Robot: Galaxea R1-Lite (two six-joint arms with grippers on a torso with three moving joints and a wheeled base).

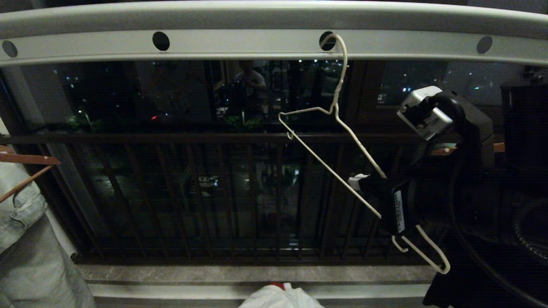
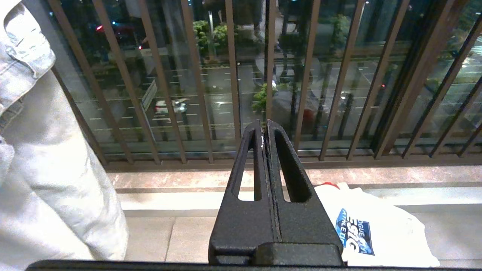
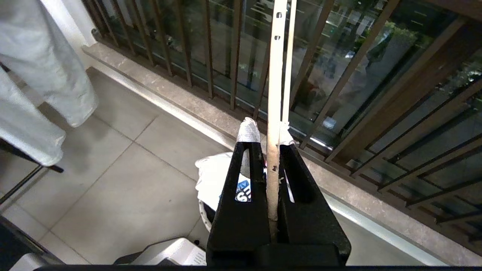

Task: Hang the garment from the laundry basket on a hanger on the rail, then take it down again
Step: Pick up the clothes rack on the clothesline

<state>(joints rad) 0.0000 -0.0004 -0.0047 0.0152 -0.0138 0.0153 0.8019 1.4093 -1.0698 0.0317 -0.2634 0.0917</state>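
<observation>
- The right gripper [image 1: 364,182] clamps the tilted hanger [image 1: 329,167], its hook in a hole of the rail [image 1: 257,45].
- The left gripper [image 2: 265,130] is closed, empty.
- The garment [image 2: 380,229] lies below.

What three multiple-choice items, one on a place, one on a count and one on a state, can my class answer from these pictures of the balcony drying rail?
1. Where is the hook of the hanger?
A. In a round hole of the rail
B. On the dark balcony railing
C. On the floor

2. How many round holes of the rail show in the head view?
A. Two
B. Four
C. Seven

3. What is the right hand doing?
A. Standing open, clear of everything
B. Holding the T-shirt
C. Shut on the hanger's wire arm

Key: 1 A, the hook passes through a hole in the pale grey bar. 2 B, four dark holes sit along it. 3 C, the right wrist view shows the wire clamped between the fingers, while the T-shirt lies below and the left hand is shut on nothing.
</observation>
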